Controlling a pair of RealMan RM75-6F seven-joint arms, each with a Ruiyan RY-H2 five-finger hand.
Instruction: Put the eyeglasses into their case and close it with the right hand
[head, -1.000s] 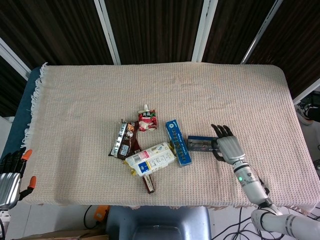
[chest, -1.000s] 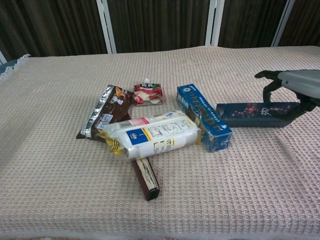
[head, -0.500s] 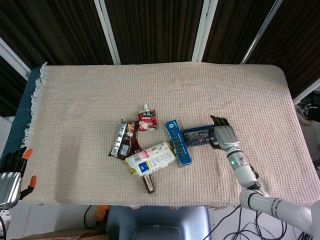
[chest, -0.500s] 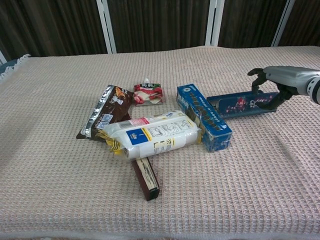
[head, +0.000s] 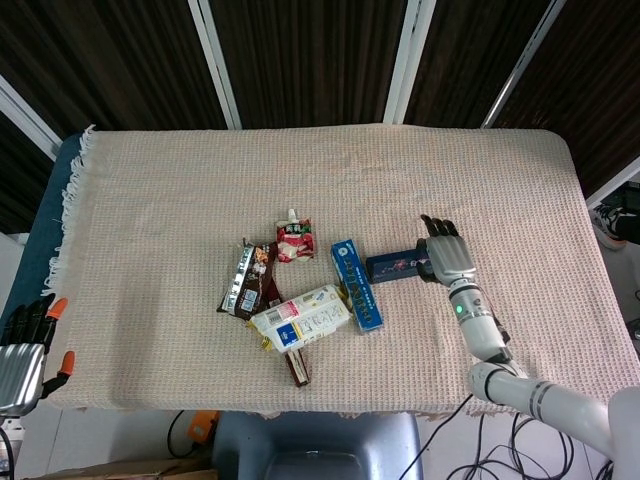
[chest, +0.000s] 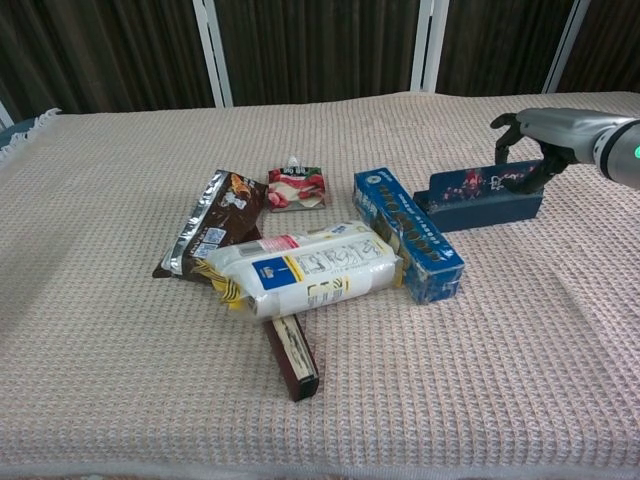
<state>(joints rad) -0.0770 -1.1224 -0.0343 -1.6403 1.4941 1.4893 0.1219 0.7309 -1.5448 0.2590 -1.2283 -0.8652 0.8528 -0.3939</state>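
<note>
- Right hand (chest: 545, 140): fingers curled over the far end of the eyeglass case (chest: 480, 199), grasping it; it sits toward the right edge of the table (head: 150, 200), about midway between front and back.
- Eyeglass case: one, dark blue with a floral print, lying lengthwise on the cloth with its raised side toward the chest camera. Whether it is open, and whether anything lies inside, cannot be told from either view.
- Blue carton (chest: 407, 233): one, long and closed, just left of the case, its near corner close to the case's left end.
- White packet (chest: 305, 269): one, sealed, resting against the carton's left side near the table's centre.
- Brown bar (chest: 291, 355): one, projecting from under the white packet toward the front edge.
- Foil snack bag (chest: 212, 225): one, left of the packet.
- Red spouted pouch (chest: 296, 188): one, behind the packet.
- Left hand (head: 22, 345): off the table's front left corner, fingers apart, holding nothing.
</note>
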